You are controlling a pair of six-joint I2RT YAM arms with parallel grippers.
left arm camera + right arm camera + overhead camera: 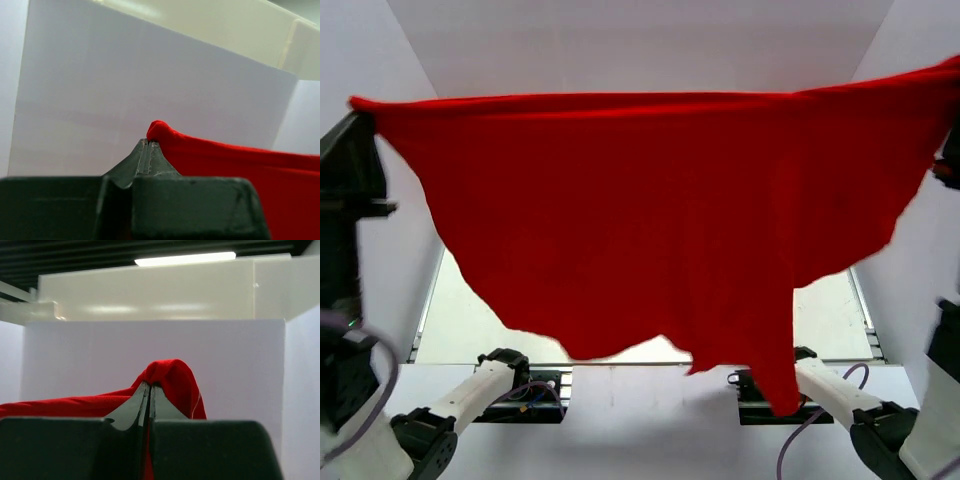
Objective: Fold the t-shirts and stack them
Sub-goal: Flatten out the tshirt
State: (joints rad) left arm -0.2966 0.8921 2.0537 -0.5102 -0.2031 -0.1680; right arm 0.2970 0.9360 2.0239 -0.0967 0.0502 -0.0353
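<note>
Left tool point(148, 143) and right tool point(150, 385) each clamp tight on apparently opposite corners of the spread t-shirt point(650, 220)

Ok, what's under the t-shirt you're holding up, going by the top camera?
The t-shirt, stretched between the left gripper and right gripper, hides most of the table. Only pale strips of the table show below its hem. Whether other shirts lie there cannot be seen.

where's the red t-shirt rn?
Top view: the t-shirt hangs spread across the whole frame, held up over the table, its left corner pinched in the left gripper and its right corner in the right gripper.
</note>
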